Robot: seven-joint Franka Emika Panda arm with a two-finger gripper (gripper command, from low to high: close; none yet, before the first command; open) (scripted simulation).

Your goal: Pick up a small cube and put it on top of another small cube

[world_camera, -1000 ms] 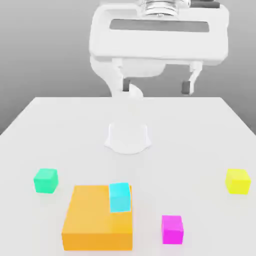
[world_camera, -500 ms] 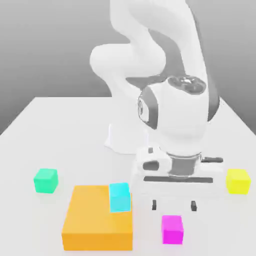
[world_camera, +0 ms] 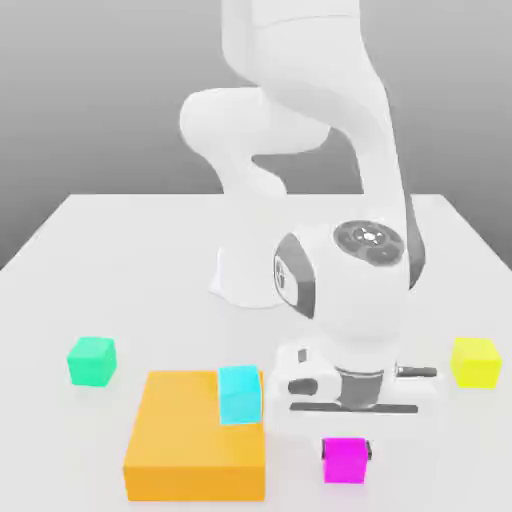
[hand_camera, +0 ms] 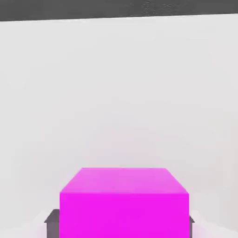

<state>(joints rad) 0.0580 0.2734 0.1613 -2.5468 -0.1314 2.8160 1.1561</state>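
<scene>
You have the white tabletop [world_camera: 130, 260] in front of you, and on it the wide flat orange block [world_camera: 190, 450] sits toward the exterior view's left, near the front edge. The small plain cyan cube [world_camera: 240, 393] rests on that block's far corner, the corner nearest the arm, so your target stands higher than the bare surface. The hand [world_camera: 347, 452] is down at the small plain magenta cube [world_camera: 345, 461], which sits on the tabletop at the front, and the dark fingers [hand_camera: 52, 222] are closed against its two opposite sides, so you appear to be gripping it. From the hand, the cyan cube lies toward the exterior view's left and slightly farther back, near but not touching. The carry therefore runs up first, then leftward over the orange block's edge.
</scene>
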